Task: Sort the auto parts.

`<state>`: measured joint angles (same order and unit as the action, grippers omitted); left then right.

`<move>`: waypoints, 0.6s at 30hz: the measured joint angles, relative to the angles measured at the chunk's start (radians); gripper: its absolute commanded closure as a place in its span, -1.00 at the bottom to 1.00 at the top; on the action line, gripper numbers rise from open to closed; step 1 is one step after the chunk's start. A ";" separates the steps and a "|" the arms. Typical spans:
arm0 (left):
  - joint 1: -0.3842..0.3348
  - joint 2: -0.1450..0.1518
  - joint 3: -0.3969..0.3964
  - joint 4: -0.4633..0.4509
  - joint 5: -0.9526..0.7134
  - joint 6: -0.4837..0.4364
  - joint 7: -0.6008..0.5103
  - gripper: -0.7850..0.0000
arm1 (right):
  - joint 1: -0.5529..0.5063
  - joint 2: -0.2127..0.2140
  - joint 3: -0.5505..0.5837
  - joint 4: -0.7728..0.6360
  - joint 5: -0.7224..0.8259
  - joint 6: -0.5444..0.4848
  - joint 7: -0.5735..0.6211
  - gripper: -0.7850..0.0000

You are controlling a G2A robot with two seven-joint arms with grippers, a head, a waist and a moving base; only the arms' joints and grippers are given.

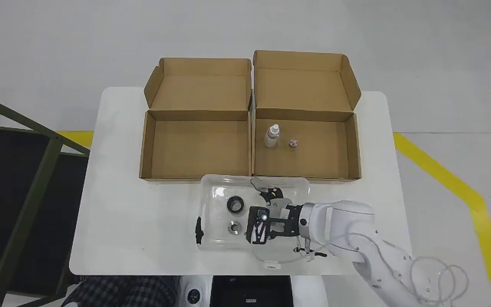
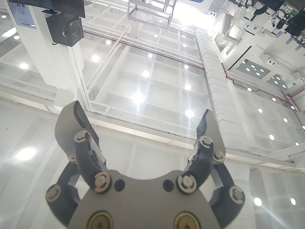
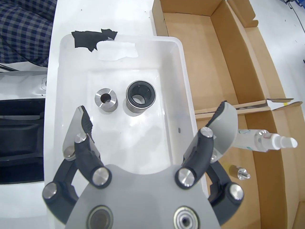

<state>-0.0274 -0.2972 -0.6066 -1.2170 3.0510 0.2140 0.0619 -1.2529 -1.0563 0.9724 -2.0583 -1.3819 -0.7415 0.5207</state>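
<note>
The fingers (image 3: 83, 120) of the right gripper (image 3: 152, 109) are spread wide and hold nothing. They hang above the middle of the clear rectangular plastic bin (image 3: 183, 72). On the bin's floor, ahead of the fingertips and apart from them, 2 parts lie just beside each other. One is a short silver metal bushing with a centre hole (image 3: 106, 100), the other a larger black-faced steel bearing ring (image 3: 140, 97). Both sit in the half of the bin nearer its black tape patch (image 3: 93, 39). Along the bin's far long side, 2 open brown cardboard boxes stand side by side. The box at the bin's untaped end (image 3: 269, 179) holds a white plastic spray bottle (image 3: 262, 140) and a small silver metal pin (image 3: 239, 172). The other box (image 3: 214, 60) lies toward the taped end. The left gripper (image 2: 143, 115) points up at the ceiling, its fingers also spread wide with nothing between them.
</note>
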 measured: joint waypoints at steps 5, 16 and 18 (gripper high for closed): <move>0.000 0.000 0.000 0.000 0.000 0.000 0.000 -1.00 | 0.024 -0.009 -0.047 0.027 -0.031 0.006 -0.010 -0.94; 0.000 0.000 0.000 0.000 0.000 0.000 0.000 -1.00 | 0.084 -0.030 -0.121 0.122 -0.075 0.024 -0.042 -0.45; 0.000 0.000 0.000 0.000 0.000 0.000 0.000 -1.00 | 0.093 -0.033 -0.129 0.136 -0.076 0.028 -0.043 -0.42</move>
<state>-0.0274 -0.2971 -0.6066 -1.2170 3.0510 0.2140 0.0619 -1.1602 -1.0897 0.8436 -1.9221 -1.4575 -0.7133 0.4773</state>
